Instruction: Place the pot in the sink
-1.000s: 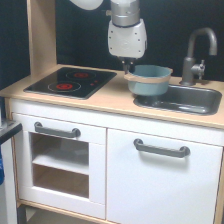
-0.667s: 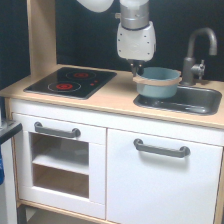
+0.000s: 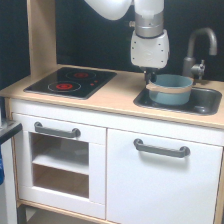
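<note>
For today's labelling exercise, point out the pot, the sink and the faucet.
pot [image 3: 170, 92], exterior view, on its teal side wall.
sink [image 3: 207, 102], exterior view, on its dark basin floor.
faucet [image 3: 194, 47], exterior view, on its curved neck.

From my feed I see a light blue-teal pot [image 3: 170, 89] with a tan band, a dark grey sink [image 3: 206, 101], a grey faucet [image 3: 199, 47], a black hob [image 3: 70, 81] with red rings, a pale wood countertop [image 3: 107, 99], white cabinet doors [image 3: 160, 180] with grey handles [image 3: 161, 148], and a white arm [image 3: 149, 35].
</note>
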{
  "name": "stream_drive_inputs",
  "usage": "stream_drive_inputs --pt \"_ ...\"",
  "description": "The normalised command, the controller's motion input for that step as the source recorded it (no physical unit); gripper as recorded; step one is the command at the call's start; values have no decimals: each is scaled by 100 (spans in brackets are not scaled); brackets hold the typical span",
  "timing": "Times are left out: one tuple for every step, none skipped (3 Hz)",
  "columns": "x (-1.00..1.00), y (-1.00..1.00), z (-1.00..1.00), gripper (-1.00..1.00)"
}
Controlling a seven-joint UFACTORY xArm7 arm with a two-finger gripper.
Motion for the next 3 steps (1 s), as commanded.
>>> stream_drive_inputs --pt "-7 24 -49 -29" --pt "-15 23 -32 10" --pt "-12 17 -20 33"
